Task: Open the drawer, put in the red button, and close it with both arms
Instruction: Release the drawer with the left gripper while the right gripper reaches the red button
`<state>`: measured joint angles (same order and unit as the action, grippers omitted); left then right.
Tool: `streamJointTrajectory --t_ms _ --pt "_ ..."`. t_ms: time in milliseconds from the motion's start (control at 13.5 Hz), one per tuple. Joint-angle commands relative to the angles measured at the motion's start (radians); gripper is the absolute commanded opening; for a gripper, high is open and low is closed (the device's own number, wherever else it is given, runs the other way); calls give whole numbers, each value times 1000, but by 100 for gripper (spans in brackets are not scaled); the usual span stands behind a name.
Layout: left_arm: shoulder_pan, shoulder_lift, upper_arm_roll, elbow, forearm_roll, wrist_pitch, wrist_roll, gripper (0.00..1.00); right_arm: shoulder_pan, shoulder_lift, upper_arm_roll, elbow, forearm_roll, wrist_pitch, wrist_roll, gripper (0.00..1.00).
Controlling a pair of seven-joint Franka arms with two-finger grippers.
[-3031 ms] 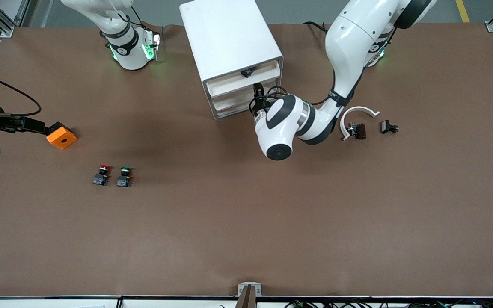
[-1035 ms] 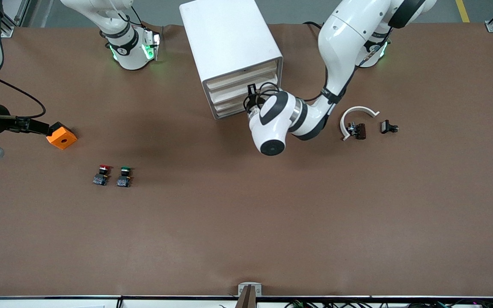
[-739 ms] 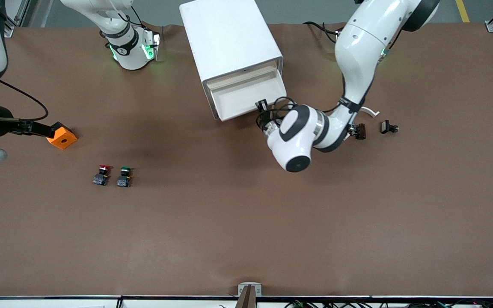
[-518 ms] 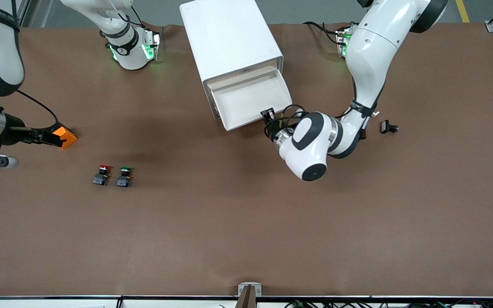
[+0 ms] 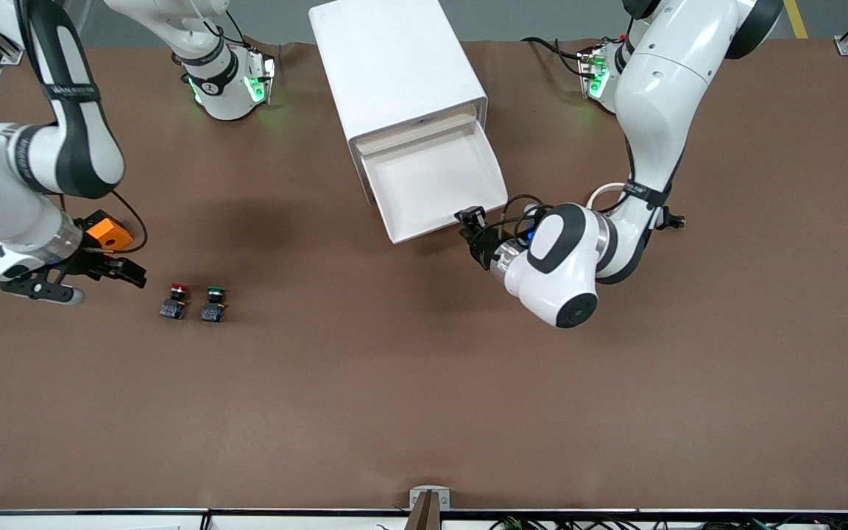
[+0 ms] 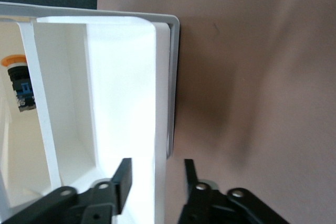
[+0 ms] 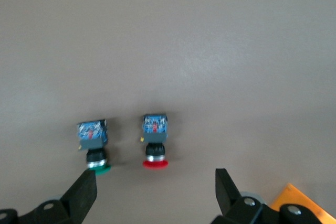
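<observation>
Drawer [image 5: 435, 184] pulled out, empty tray showing; left pincer [image 5: 477, 230] at its front rim, jaws parted astride it. Right pincer [image 5: 116, 271] open, high over tabletop [image 5: 424, 383], red button [image 5: 174, 300] just ahead, green button [image 5: 213, 302] beside it. Advice: centre jaws on red cap only, descend straight, avoid green neighbour.

Robot lab, two arms [image 5: 645, 110], brown table [image 5: 424, 397]

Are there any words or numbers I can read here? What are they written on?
No text here can be read for sure.
White lettering on the right arm's black band: too small to read.
Lettering on the left arm's black band: too small to read.
Round mark on the right arm's base: too small to read.
The red button and the cabinet: no writing shows.
</observation>
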<state>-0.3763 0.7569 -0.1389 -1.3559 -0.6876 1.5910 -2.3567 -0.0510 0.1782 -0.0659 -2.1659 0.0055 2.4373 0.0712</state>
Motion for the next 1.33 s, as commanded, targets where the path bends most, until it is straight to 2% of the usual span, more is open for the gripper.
streamJointTrajectory --t_ms 0,222,444,739,813,961,1035,1109,1257 --pt "0 7 5 57 40 -3 14 100 -9 105 6 -2 7 144 15 100" --pt "4 4 18 105 133 -3 43 100 -1 240 8 12 7 328 48 100" --pt "-6 -14 22 141 346 3 138 100 2 319 9 49 7 370 68 100" --pt "2 -56 22 141 522 46 272 100 16 357 11 44 7 390 111 100" --pt "7 -76 22 141 557 50 340 100 17 359 11 43 5 382 110 94" --pt "25 -103 33 141 600 69 556 100 16 359 11 41 7 381 113 56" --pt "34 -129 44 139 602 69 695 100 17 359 11 41 7 381 110 20" --pt "48 -160 56 138 603 69 844 100 17 357 11 40 5 379 108 0" --pt "66 -200 76 136 603 69 1044 100 16 354 11 44 5 346 108 0"
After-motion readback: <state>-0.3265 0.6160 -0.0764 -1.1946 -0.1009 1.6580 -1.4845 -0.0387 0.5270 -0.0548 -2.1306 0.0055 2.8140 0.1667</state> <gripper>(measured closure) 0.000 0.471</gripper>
